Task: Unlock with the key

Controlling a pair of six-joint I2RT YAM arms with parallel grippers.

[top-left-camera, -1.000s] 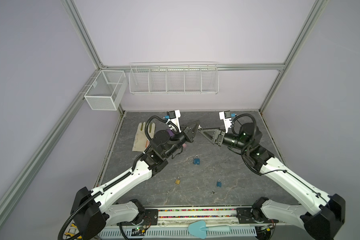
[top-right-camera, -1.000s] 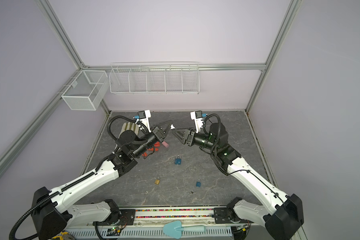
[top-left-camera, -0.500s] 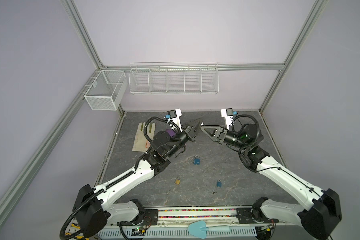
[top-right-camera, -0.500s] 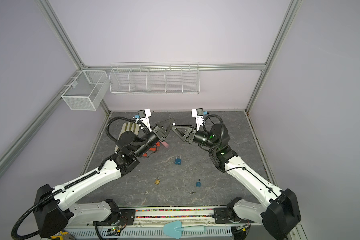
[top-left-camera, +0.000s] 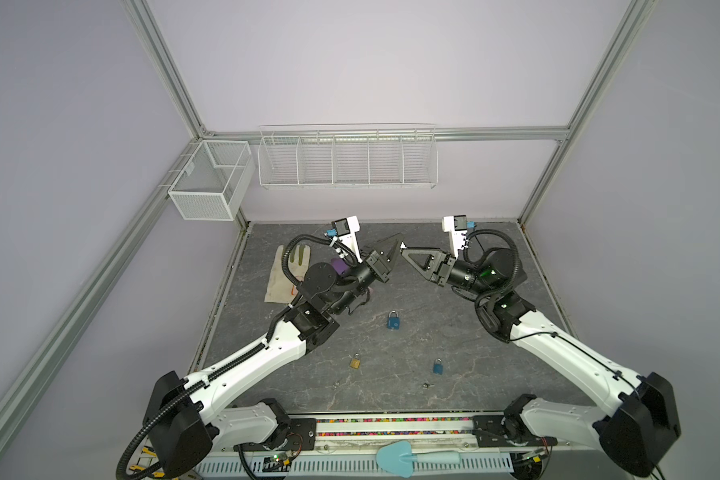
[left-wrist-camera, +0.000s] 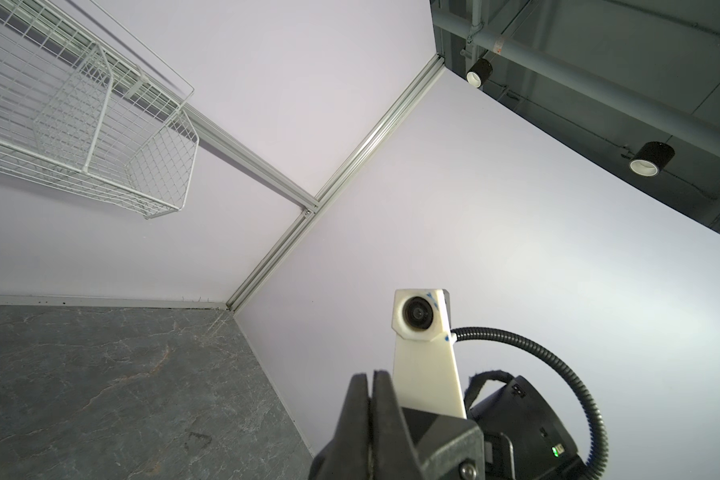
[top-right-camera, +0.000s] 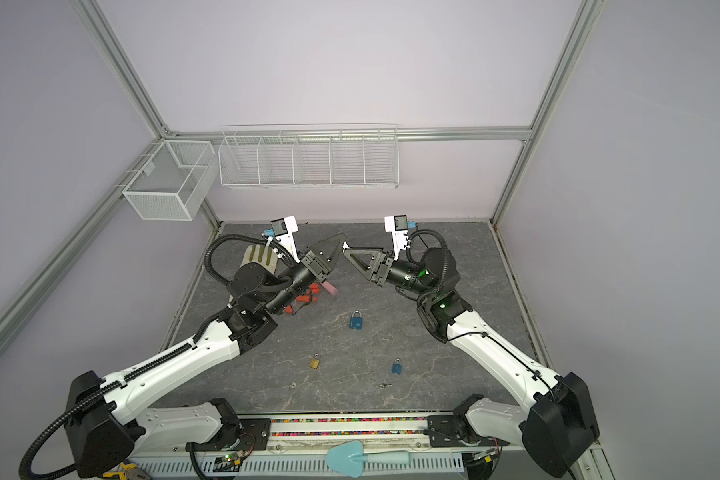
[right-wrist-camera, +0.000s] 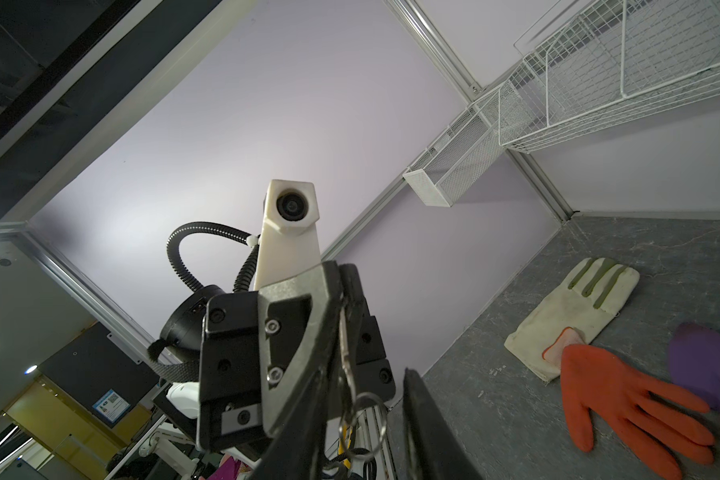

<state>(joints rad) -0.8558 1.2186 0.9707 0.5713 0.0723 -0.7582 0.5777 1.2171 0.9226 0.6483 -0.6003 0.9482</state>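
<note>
My left gripper (top-left-camera: 399, 246) (left-wrist-camera: 371, 376) is raised above the back of the table and shut on a small silver key (right-wrist-camera: 344, 332), whose ring (right-wrist-camera: 362, 419) hangs below its fingers. My right gripper (top-left-camera: 405, 251) (right-wrist-camera: 371, 386) meets it tip to tip, jaws apart on either side of the ring, not touching it. A larger blue padlock (top-left-camera: 393, 321) (top-right-camera: 356, 321) lies on the grey table below, with a small brass padlock (top-left-camera: 355, 362) and a small blue padlock (top-left-camera: 437, 367) nearer the front. The key is too small to make out in both top views.
A cream glove (top-left-camera: 285, 270), an orange glove (right-wrist-camera: 624, 407) and a purple glove (right-wrist-camera: 707, 365) lie at the back left. Another small key (top-left-camera: 425, 385) rests near the front. Wire baskets (top-left-camera: 346, 158) hang on the back wall. A teal trowel (top-left-camera: 395, 457) lies on the front rail.
The right gripper has moved up to meet the left gripper's tip, and its jaws have narrowed around the key ring. The left gripper rose slightly, still shut.
</note>
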